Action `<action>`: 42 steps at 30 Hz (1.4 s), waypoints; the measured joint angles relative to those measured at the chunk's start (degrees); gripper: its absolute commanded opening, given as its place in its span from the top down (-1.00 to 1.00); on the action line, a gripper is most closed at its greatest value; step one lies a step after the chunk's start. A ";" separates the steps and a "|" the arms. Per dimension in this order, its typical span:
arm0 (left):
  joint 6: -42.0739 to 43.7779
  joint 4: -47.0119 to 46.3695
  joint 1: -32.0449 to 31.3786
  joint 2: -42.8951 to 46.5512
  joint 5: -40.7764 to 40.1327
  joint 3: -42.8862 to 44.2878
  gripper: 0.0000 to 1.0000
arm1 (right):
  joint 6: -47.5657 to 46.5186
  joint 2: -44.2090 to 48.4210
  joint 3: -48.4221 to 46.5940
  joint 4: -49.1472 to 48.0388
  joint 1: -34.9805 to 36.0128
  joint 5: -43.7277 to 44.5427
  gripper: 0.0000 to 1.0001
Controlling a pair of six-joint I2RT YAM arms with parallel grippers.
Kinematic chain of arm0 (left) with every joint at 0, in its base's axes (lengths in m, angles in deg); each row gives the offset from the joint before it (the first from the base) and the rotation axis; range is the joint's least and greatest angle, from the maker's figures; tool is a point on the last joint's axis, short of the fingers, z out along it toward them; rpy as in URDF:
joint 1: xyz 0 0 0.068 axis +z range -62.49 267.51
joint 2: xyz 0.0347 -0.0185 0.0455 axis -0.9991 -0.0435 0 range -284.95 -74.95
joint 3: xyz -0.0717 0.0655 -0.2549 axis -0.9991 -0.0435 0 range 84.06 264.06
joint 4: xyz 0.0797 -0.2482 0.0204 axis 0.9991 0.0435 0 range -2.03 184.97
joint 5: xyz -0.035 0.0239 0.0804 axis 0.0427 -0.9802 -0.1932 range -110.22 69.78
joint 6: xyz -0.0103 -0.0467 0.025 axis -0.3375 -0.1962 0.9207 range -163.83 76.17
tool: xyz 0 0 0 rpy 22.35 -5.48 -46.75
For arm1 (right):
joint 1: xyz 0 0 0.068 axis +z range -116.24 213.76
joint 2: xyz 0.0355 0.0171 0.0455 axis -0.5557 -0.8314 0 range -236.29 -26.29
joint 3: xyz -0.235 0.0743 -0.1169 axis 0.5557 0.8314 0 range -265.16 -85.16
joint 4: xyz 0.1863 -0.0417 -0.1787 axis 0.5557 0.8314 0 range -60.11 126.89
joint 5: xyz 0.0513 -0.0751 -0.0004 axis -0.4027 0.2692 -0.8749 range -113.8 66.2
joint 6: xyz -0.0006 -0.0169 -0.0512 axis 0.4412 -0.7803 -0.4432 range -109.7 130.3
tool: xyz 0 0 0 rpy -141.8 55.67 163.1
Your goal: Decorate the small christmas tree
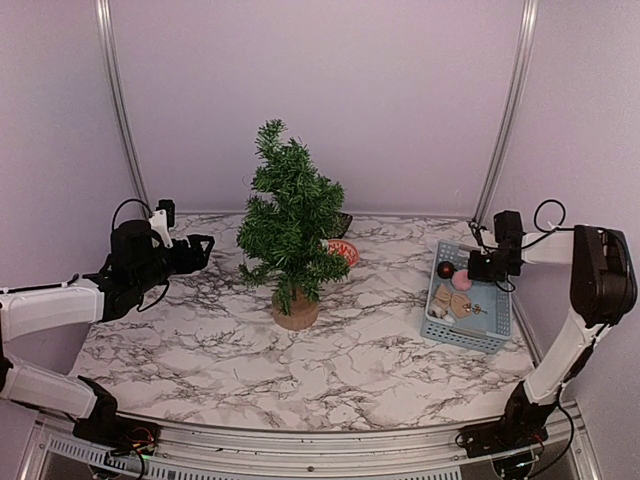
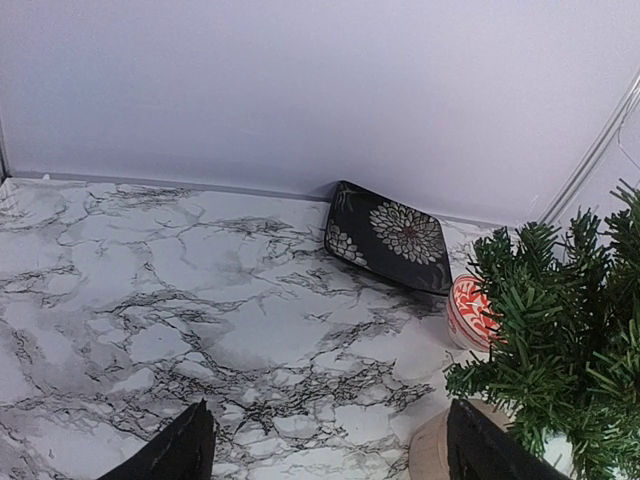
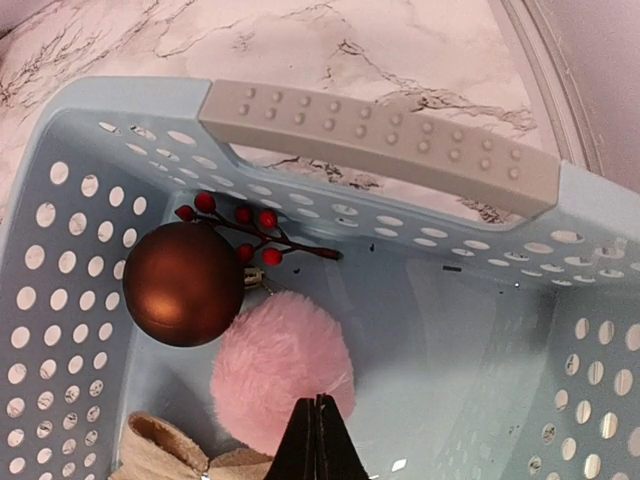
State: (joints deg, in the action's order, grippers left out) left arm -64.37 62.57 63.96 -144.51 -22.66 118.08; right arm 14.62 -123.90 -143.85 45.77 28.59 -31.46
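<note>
Pink pompom (image 3: 280, 365) lies in the blue basket (image 3: 380, 125) below the right gripper (image 3: 318, 405), its fingers pressed together; opening before lowering would allow a central pinch. The left gripper (image 2: 330, 415) is spread.

My top cam sits high behind the arm bases (image 1: 105, 425), facing the back wall (image 1: 380, 100), whole table (image 1: 200, 350) in frame. Left wrist cam rides low, looking across it at the tree (image 2: 560, 330), which the top view shares. Right wrist cam looks steeply down into the basket (image 3: 380, 140), very close.
</note>
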 measured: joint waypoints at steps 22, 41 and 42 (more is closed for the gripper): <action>-0.33 0.28 0.00 -0.11 -0.22 0.74 -0.64 | 0.17 12.57 -0.26 0.00 -0.48 -5.11 1.00; -0.31 0.33 0.00 2.71 -0.50 0.74 -0.63 | 3.41 10.80 10.29 -2.40 -3.41 -4.37 0.55; -0.31 0.31 0.00 2.64 -0.48 0.74 -0.63 | 3.39 10.43 10.62 -2.75 -3.52 -3.76 0.55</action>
State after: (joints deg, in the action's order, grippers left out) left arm -64.67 62.87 63.96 -141.86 -23.14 118.83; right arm 18.00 -113.47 -133.23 43.02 25.07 -35.22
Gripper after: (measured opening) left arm 0.818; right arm 0.227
